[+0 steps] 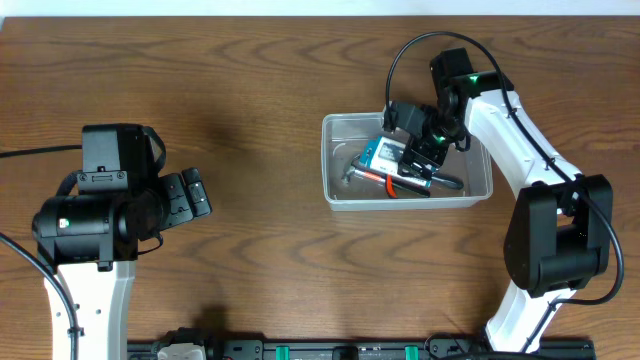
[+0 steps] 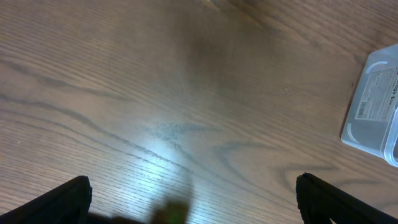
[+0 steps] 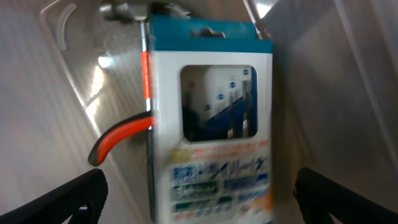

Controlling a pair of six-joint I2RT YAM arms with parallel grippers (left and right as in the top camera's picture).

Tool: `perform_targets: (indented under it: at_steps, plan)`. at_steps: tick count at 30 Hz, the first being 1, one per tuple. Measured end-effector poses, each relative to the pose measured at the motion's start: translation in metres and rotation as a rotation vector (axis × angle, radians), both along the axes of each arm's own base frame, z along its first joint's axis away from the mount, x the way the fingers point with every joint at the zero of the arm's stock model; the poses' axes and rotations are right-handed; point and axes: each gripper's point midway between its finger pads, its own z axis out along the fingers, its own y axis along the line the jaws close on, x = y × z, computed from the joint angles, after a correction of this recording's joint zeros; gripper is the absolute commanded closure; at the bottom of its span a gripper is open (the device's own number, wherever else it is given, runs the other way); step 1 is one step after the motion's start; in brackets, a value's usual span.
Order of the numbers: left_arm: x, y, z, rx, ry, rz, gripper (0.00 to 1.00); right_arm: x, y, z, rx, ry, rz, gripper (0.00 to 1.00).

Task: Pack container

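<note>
Two arm bases sit at the near edge of the desk (image 1: 250, 100), both cut by the frame. A dark rail (image 1: 330, 351) between them shows only in part. Farther in, by the left edge, the left end effector (image 1: 197, 193) hovers over bare wood, its fingers spread and holding nothing. From its own camera only the dark fingertips (image 2: 71, 196) show in the lower corners, out of focus. Wide bare desk lies between it and the container (image 1: 335, 195), whose rounded corner is cut off at the right border of that view.

The container, a clear plastic tub, rests right of the desk's middle, about halfway between the near and far edges and well apart from every edge. The right end effector (image 1: 420, 155) reaches down into it and hides part of the contents from overhead. Its fingers are spread wide, one on each side of a blue-and-white box (image 3: 211, 124) with a gap to each, pinching nothing. The box's print is too blurred to read. An orange-handled tool (image 3: 118, 140) lies beside the box, partly hidden behind it, its kind hard to tell. From overhead a slim dark tool (image 1: 447, 182) also lies on the tub's floor near the right wall. Beyond the tub, bare wood runs to the far edge, with only the right arm's looping cable (image 1: 395, 60) above it.
</note>
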Motion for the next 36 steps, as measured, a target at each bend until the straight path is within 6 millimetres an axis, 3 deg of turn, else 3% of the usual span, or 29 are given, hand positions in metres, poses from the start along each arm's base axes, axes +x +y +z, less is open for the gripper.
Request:
perform_targets:
  at_steps: [8,11,14,16,18,20,24,27,32,36]
  plan:
    - [0.000,0.000,0.000,0.000,0.000,0.000,0.02,0.024,0.005,0.006,0.033,-0.068,-0.098,0.01]
    - [0.000,0.000,0.000,0.000,0.000,0.000,0.02,0.035,0.008,0.019,0.056,-0.072,-0.190,0.01]
    - [0.000,0.000,0.000,0.000,0.000,0.000,0.02,0.061,0.011,0.052,0.093,-0.140,-0.293,0.01]
    - [0.000,0.000,0.000,0.000,0.000,0.000,0.02,0.083,0.009,0.088,0.118,-0.224,-0.380,0.01]
    - [0.000,0.000,0.000,0.000,0.001,-0.001,0.02,0.099,-0.001,0.134,0.124,-0.334,-0.493,0.01]
    - [0.000,0.000,0.000,0.000,0.000,0.000,0.02,0.103,-0.018,0.185,0.130,-0.455,-0.610,0.01]
    - [0.000,0.000,0.000,0.000,0.000,-0.001,0.02,0.075,-0.052,0.271,0.155,-0.632,-0.769,0.01]
    - [0.000,0.000,0.000,0.000,0.001,0.000,0.02,0.029,-0.082,0.318,0.161,-0.704,-0.865,0.01]
    - [0.000,0.000,0.000,0.000,0.000,0.000,0.02,-0.033,-0.120,0.343,0.171,-0.700,-1.046,0.01]
    - [0.000,0.000,0.000,0.000,0.000,0.000,0.02,-0.066,-0.145,0.344,0.181,-0.692,-1.183,0.01]
